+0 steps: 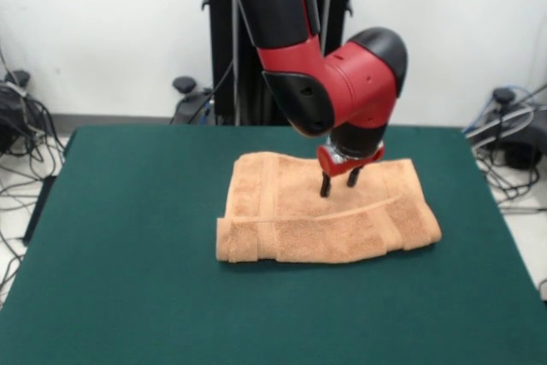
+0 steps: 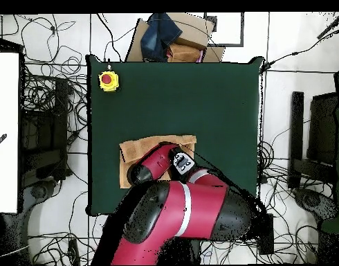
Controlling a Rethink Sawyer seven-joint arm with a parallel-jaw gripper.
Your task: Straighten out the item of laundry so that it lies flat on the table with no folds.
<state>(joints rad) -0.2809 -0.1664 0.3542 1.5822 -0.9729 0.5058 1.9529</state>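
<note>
A light orange-tan towel [image 1: 329,209] was seen folded over on itself on the dark green table [image 1: 128,254], near the middle of the top and somewhat toward the robot's side. From the left of the front view, a thick doubled edge ran along the towel's near side, with a woven band stripe crossing the cloth just inside the left end; a diagonal fold line climbed toward the right end, where a second layer was lapped over the first. The fold was judged to be why the cloth sat so compact and raised at its near edge, so the task was not yet done.

Right of centre, the gripper [image 1: 340,182] was held over the towel's far half, its two dark fingers [image 1: 326,185] slightly spread, tips at or just above the cloth, with nothing seen pinched between them. The position was judged suited to catching the upper layer.

In the overhead view most of the towel was hidden under the arm [image 2: 179,208]. A yellow box with a red button [image 2: 108,80] stood well apart at a table corner. No containers were seen on the table.
</note>
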